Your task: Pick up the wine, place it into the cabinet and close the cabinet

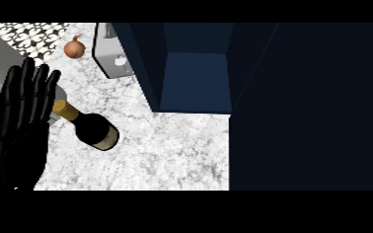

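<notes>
Marble counter [171, 153]; left hand [22, 128] beside wine bottle [94, 129], fingers [29, 79] straight, uncurled, holding nothing.

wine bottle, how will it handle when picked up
Probably rigid and heavy for its size: the wine bottle looks like dark glass, so likely fragile too. Its round body may roll if nudged, and its smooth sides could slip in a grasp.

The left hand [25, 108] is cut off by the left edge, its forearm lost in shadow below. Whether it touches the wine bottle [91, 127] at the capped mouth cannot be told. A grey boxy object [115, 59], unidentifiable, sits partly hidden behind the cabinet [193, 79], which is cut off by the right edge.
</notes>
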Robot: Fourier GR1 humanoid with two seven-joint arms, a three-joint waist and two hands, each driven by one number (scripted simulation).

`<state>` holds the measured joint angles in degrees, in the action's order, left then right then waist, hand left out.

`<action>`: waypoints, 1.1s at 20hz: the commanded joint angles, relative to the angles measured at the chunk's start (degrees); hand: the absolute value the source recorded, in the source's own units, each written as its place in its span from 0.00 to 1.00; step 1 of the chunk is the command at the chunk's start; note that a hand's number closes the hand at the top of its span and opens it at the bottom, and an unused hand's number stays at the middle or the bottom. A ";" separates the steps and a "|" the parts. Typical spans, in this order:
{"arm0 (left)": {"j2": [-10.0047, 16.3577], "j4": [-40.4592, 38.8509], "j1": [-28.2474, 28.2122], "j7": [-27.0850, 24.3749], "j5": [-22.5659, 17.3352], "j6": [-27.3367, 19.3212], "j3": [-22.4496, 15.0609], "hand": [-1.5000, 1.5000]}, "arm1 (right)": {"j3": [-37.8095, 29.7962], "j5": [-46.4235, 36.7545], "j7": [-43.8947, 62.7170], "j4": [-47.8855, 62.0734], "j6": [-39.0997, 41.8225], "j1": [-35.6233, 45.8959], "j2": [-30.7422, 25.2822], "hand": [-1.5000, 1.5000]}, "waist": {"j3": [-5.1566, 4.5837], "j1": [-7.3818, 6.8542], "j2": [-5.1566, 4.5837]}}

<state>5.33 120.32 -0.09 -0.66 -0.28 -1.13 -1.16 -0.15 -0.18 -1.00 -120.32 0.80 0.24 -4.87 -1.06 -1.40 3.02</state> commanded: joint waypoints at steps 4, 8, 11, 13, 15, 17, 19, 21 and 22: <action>2.41 -3.69 5.75 1.93 5.93 -7.96 10.51 0.00 | 4.74 -3.84 0.11 -8.58 -1.57 -7.94 2.54 0.00 | 1.07 2.41 -2.83; -5.06 -9.70 7.75 6.56 -4.56 -13.90 11.97 0.00 | 7.06 4.91 5.79 -5.24 5.88 -9.09 -0.04 0.00 | 0.94 2.55 -3.20; -4.38 -14.68 13.20 6.78 -5.43 -13.89 14.76 0.00 | 6.24 8.09 13.17 -11.36 5.92 -8.38 -1.41 0.00 | 0.99 2.29 -3.09; -3.85 -11.84 19.30 16.34 -1.33 -19.23 12.63 0.00 | 5.15 8.90 10.28 -10.60 7.10 -11.24 -1.78 0.00 | 1.11 2.12 -2.97; -3.99 -14.94 18.57 11.32 -1.73 -19.18 12.93 0.00 | 1.08 13.00 10.24 -10.31 9.62 -10.93 -3.56 0.00 | 1.08 1.80 -3.02; -5.26 -14.26 15.56 8.31 -1.72 -20.62 10.71 0.00 | 4.07 11.91 17.81 -16.96 6.63 -11.17 -2.32 0.00 | 1.05 1.72 -2.97; -3.43 -14.47 20.34 14.51 0.15 -22.07 10.37 0.00 | 1.35 13.35 15.39 -15.54 8.53 -12.17 -2.87 0.00 | 1.08 1.73 -2.97; -5.27 -13.68 17.81 12.65 1.55 -23.42 8.02 0.00 | 1.36 13.65 18.70 -17.16 7.77 -9.91 -2.86 0.00 | 1.07 1.64 -2.97; -3.24 -16.96 18.82 9.71 -2.42 -20.76 11.60 0.00 | 2.18 13.42 19.34 -18.75 7.63 -10.82 -2.25 0.00 | 1.06 1.68 -2.99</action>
<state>1.24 105.96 17.48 10.61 -1.24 -21.79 9.63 2.43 11.89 14.84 -135.18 8.30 -9.94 -7.14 0.00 0.32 0.04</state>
